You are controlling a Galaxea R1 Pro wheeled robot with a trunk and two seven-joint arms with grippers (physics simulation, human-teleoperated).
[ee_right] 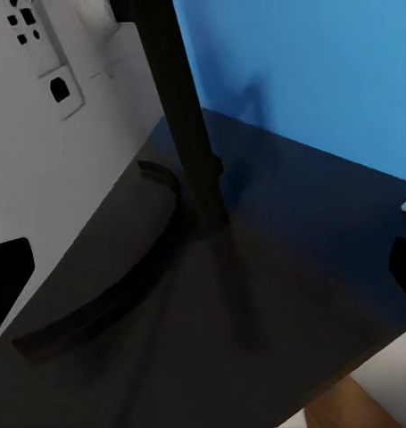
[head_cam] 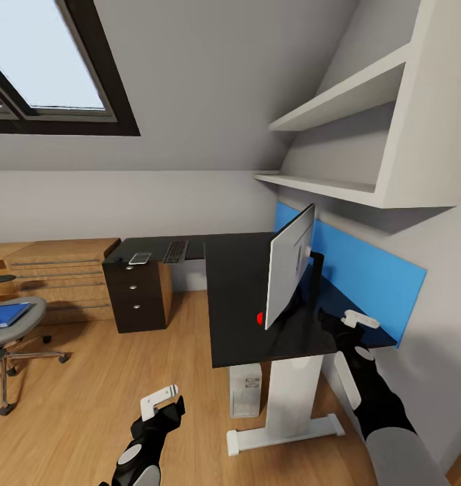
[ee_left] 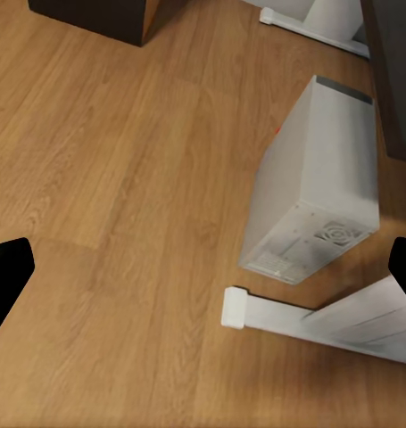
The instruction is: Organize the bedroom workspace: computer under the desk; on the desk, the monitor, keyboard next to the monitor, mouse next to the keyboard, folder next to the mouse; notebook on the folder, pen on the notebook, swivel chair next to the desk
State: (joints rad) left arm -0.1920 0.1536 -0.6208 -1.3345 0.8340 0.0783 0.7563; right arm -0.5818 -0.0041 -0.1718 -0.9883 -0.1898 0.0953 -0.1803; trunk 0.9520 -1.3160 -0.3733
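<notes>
On the black desk [head_cam: 240, 297], the monitor [head_cam: 291, 266] is standing upright on its curved stand [ee_right: 113, 294], turned so its pale back is facing the room and the red dot is showing at its lower corner. The right gripper [head_cam: 355, 331] is hovering at the desk's near right corner, on the near side of the stand, beside the blue wall panel [head_cam: 365, 270]; its fingers are standing apart and gripping nothing. The left gripper [head_cam: 164, 399] is hanging low over the wood floor, likewise spread and empty. The computer [ee_left: 314, 183] is sitting under the desk beside the white leg [head_cam: 291, 398], so that part seems settled. The keyboard [head_cam: 175, 251] is lying on the far wing of the desk, with a small flat item just beside it that I cannot identify. The folder [head_cam: 6, 314] is waiting on the swivel chair [head_cam: 11, 331], well apart from the desk. Judging from this, the monitor is being adjusted; doing it well probably means taking the stand's upright post low down, turning it slowly, and keeping the base flat so the thin screen is not tipping toward the edge.
</notes>
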